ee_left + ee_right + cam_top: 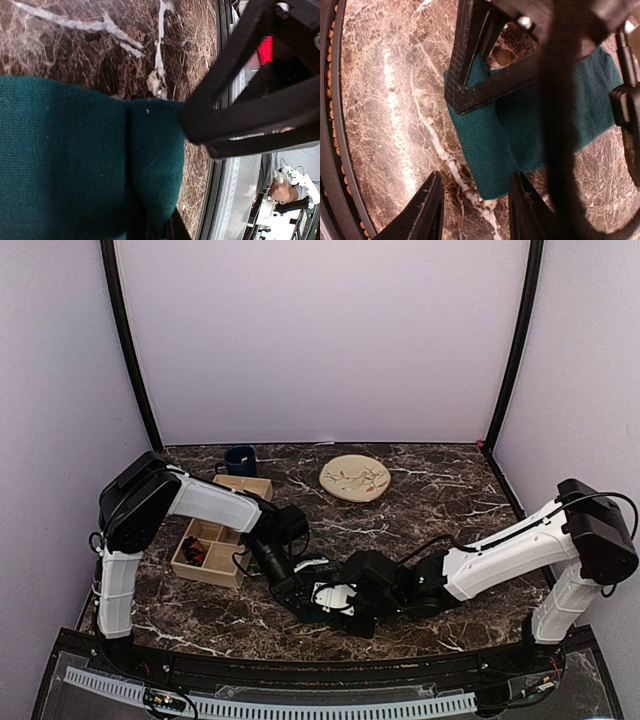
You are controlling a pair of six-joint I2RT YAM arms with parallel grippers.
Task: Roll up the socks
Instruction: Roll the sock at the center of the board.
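Marble table [450, 490]. Sock [485, 150], teal: flat, by the near edge, between both arms. Left gripper [300, 595]: closed, apparently pinching the sock's end. Right gripper [476, 175]: jaws apart at its corner. Step: starting the roll. Next: right jaws must close on fabric, then turn it over.

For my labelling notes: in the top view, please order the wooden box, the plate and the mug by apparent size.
1. Wooden box, largest, although the left arm hides part of it.
2. Plate.
3. Mug, smallest.
The gaps are clear; none look alike.
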